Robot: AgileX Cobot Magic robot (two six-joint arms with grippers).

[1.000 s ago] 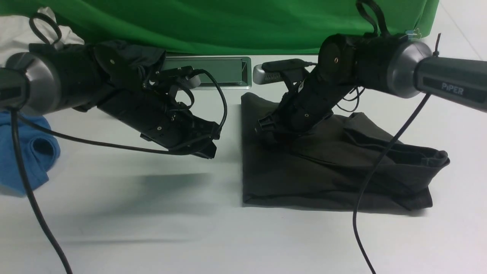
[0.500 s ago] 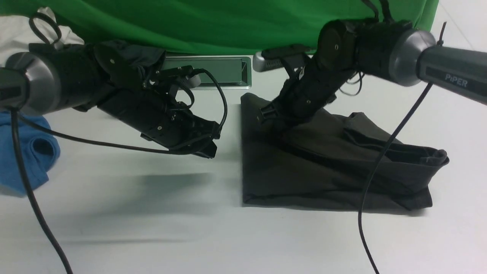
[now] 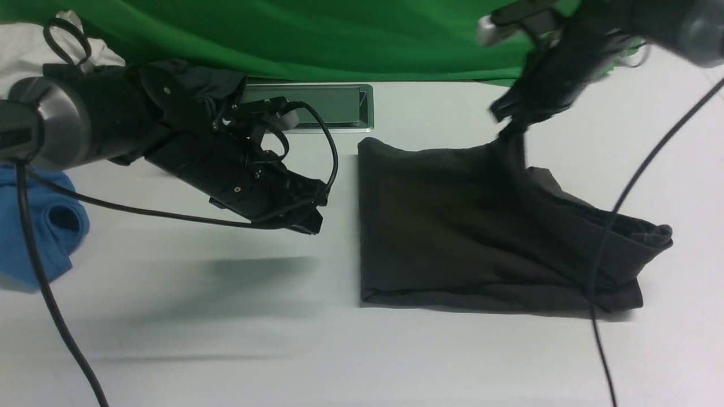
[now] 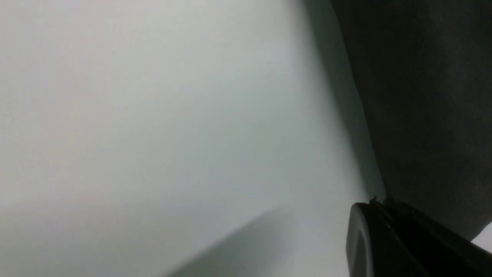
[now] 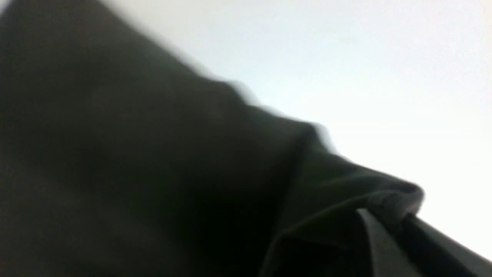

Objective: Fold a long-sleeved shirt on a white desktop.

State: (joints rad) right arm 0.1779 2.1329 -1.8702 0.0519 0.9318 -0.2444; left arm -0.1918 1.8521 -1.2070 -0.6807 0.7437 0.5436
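One left gripper is waiting at centre-left of the frame, tips together, empty, likely keeping clear. Shirt is lying centre to lower right; right gripper, upper right, is pinching its raised cloth, presumably straightening the layer.

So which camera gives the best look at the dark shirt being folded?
The front view: it shows nearly the whole shirt, with one part lifted by the right gripper. The left wrist view catches only a flat stretch; the right wrist view shows the gripped cloth, but blurred.
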